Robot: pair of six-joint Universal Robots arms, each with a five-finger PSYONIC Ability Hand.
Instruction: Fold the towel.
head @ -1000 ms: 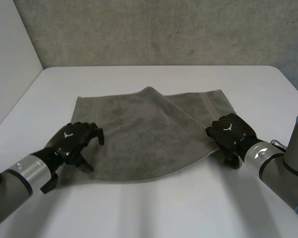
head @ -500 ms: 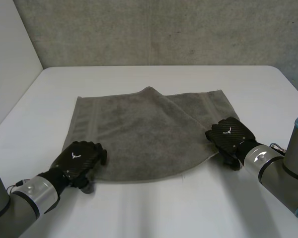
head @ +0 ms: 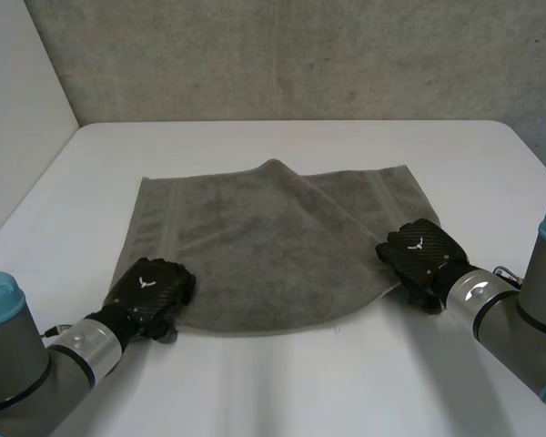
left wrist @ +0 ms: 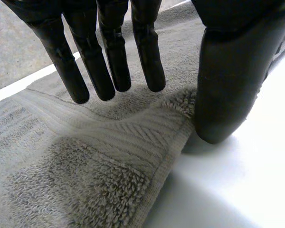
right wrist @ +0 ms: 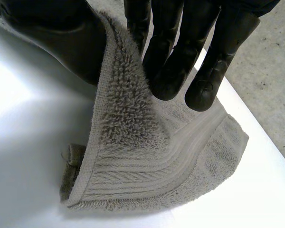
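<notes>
While the grey towel point(head: 264, 246) lies mid-table point(head: 282, 137), a raised crease running diagonally across it, we note the right hand point(head: 420, 253) at its near right corner, with thumb and fingers point(right wrist: 166, 71) pinching the raised edge. The left hand point(head: 150, 288) sits at the near left corner. Its fingers point(left wrist: 115, 47) are straight and spread above the cloth, the thumb point(left wrist: 228, 85) down just beside the edge, nothing clasped.
</notes>
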